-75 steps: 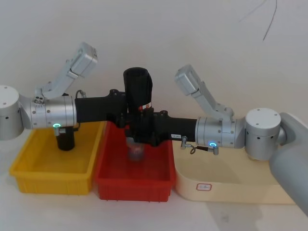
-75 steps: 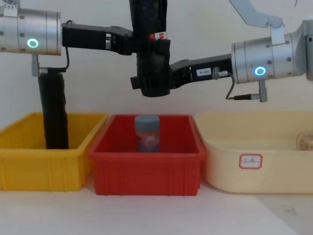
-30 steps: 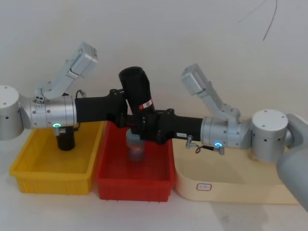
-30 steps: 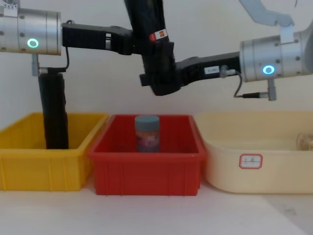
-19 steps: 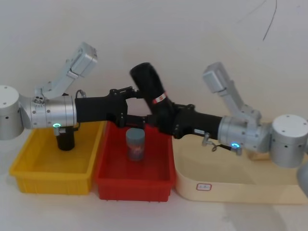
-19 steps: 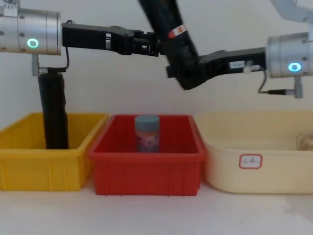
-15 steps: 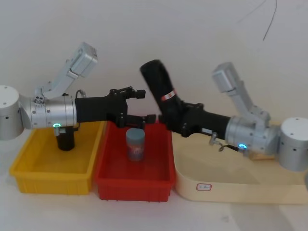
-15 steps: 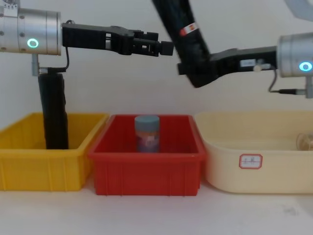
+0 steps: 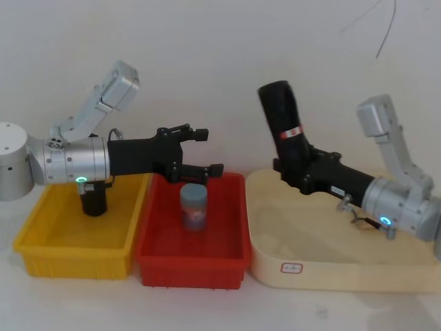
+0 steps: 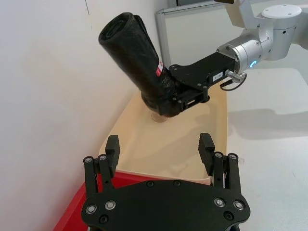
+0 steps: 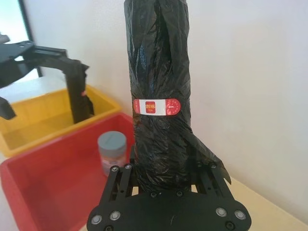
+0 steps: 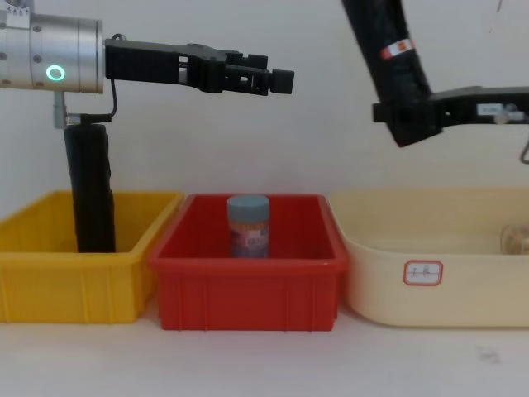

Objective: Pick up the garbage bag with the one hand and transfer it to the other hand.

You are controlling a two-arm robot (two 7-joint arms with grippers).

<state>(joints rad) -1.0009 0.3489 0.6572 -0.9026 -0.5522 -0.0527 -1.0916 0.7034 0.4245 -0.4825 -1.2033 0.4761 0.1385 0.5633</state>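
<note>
The garbage bag [image 9: 283,121], a thick black roll of crinkled, glossy plastic with a small red-and-white sticker round its side, stood tilted in the air above the cream tub [image 9: 275,265], its upper end leaning toward the left. The right gripper [image 9: 301,172], matte black with long flat fingers studded with small screws, was clamped on the lower end of the roll; in the right wrist view the loose plastic bunched out between the fingers [image 11: 119,179] on either side. That gripper sat on a smooth silver cylindrical arm with a blue ring light, reaching in from the right. The left gripper [image 9: 204,150] hung over the middle of the red bin [image 9: 191,265], its two fingers spread wide apart and holding nothing, well apart from the roll. It too was black, on a brushed silver arm with a green-teal ring light. In the red bin, a rectangular plastic crate with ribbed sides, stood a small upright jar [image 9: 193,207] with a grey-blue lid. To the left sat a yellow bin [image 9: 76,258] of the same ribbed shape, and in its far-left corner a second black roll [image 12: 91,188] stood upright, dull and wrinkled. The cream tub had rounded corners, a smooth wall and a small white label [image 12: 422,271] with a red border on its near side.
</note>
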